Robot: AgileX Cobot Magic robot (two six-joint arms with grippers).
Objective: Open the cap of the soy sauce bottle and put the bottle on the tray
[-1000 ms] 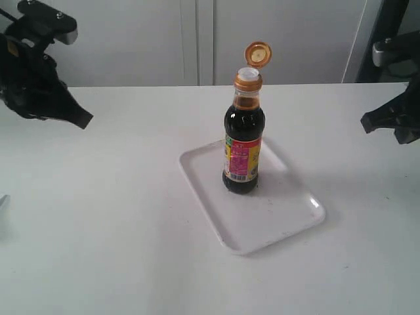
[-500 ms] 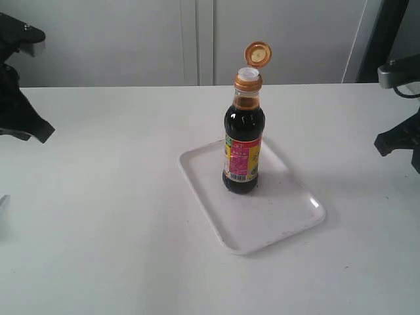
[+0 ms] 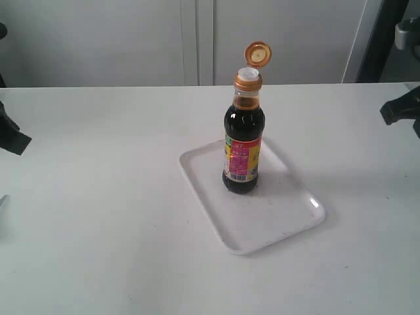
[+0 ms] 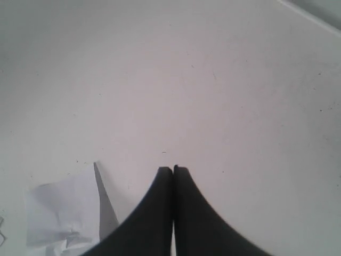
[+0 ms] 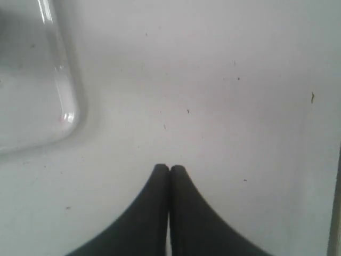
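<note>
Verdict first: the soy sauce bottle [image 3: 243, 154] is standing upright on the tray [image 3: 289, 216], in its far half, label [image 3: 241, 159] facing the camera. The cap [image 3: 257, 54] is flipped right back on its hinge, so the white spout [image 3: 249, 74] is out in the open. So to me both halves of the job look done, and the only step left is getting the arms parked without wrecking it. The left pincer [image 4: 172, 169] is closed tight with nothing in it, over bare tabletop [image 3: 118, 216] at the left edge of the exterior view, well apart from the tray. There's a crumpled scrap of paper [image 4: 64, 213] just beside it in the wrist view. The right pincer [image 5: 169, 168] is the same deal, jaws pressed together and empty, out at the right edge, with one rounded corner of the tray showing in its wrist camera. My take on doing this bit well: keep any further motion heading outward and away from the middle, nothing sweeping across the tray. That bottle is tall on a narrow base, and with the spout uncovered a knock would probably mean soy sauce everywhere. The right side deserves a bit more care since the tray corner is in its view. No reason to open either pincer.
</note>
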